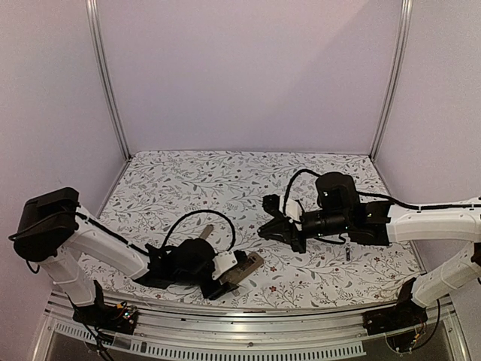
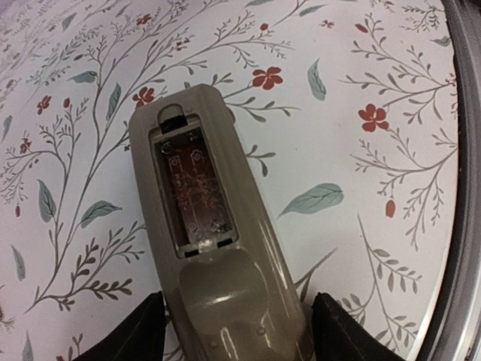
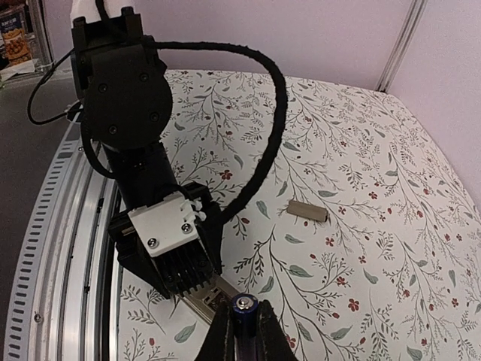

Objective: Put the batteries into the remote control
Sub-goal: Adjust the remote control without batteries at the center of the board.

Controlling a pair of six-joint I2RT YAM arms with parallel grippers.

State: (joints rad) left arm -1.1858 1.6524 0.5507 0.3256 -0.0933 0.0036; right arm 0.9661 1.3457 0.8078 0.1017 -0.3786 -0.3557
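The left end effector [image 2: 237, 325] has its two fingers [image 2: 143, 335] apart, one on each side of the remote control [image 2: 218, 248]. They sit very close to its sides. I cannot tell if they are squeezing it yet.

The remote control lies flat on the counter [image 2: 361, 188] at the near edge, with its tan back up. The dark hole for the batteries [image 2: 192, 188] is open to the top. There are small marks inside the hole, but they are too blurry to read.

The right end effector [image 3: 242, 314] has its fingers pressed together on one battery [image 3: 243, 304]. The battery is thin and dark, and its round silver end points up at the camera. It hangs well above the end of the remote control that sticks out past the left end effector. It does not touch.

A small tan cover [image 3: 308, 212] lies by itself on the counter, away from the remote control. The counter has a white cloth with little red flowers and grey-green leaves.
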